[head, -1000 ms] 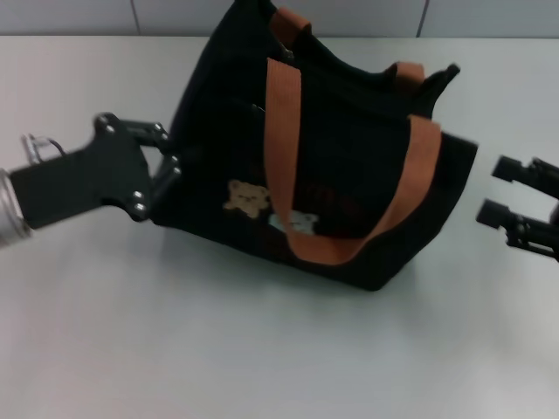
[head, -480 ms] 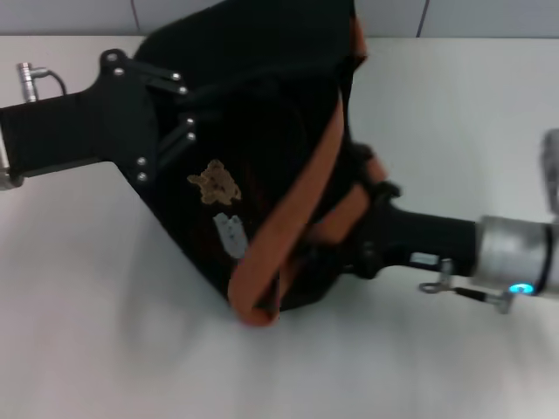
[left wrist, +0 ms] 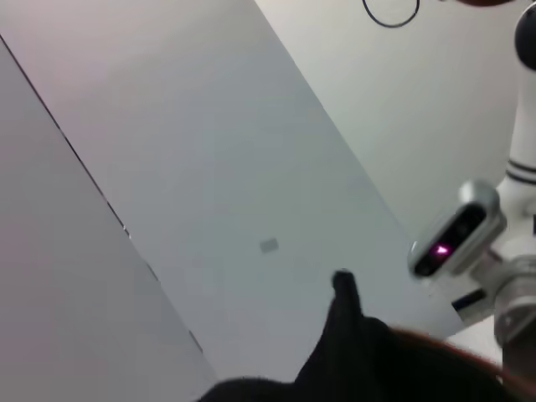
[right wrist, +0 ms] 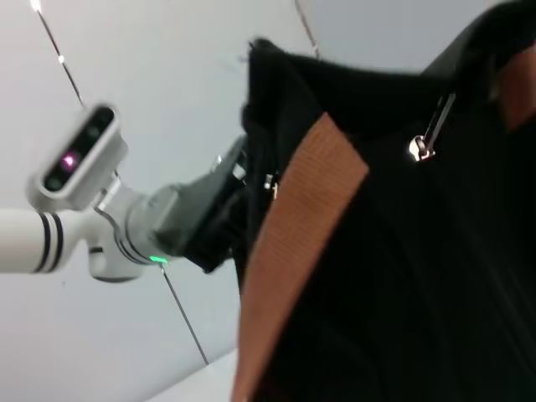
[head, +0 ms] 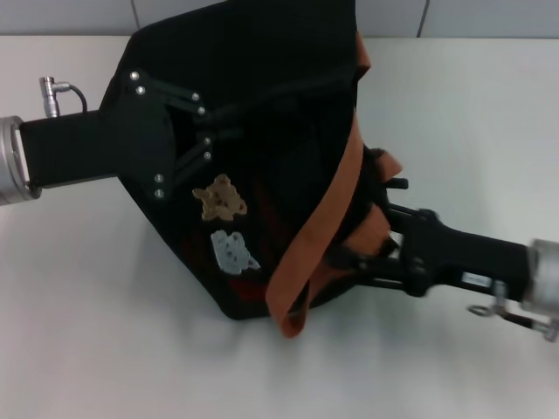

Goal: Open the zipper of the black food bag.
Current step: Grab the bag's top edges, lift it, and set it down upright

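The black food bag [head: 262,113] is held up off the white table [head: 105,332] and tipped over. Its bear patch [head: 219,197] and pale patch [head: 232,250] face me. My left gripper [head: 203,147] is shut on the bag's left end. My right gripper [head: 367,220] is at the bag's right side, open, with an orange-brown strap handle [head: 325,227] running between its fingers. In the right wrist view the zipper's silver pull tab [right wrist: 425,142] hangs free on the black fabric beside a strap [right wrist: 293,243], and the left gripper [right wrist: 230,205] clamps the bag's far edge. In the head view the zipper is hidden.
A grey panelled wall [head: 70,16] runs behind the table. The left wrist view shows that wall, a corner of black fabric [left wrist: 360,360] and the right arm's wrist camera [left wrist: 456,239].
The left gripper has lifted and tipped the bag, and the patches have swung lower. The right arm came in from the far right to the bag's strap side, then pulled back a little.
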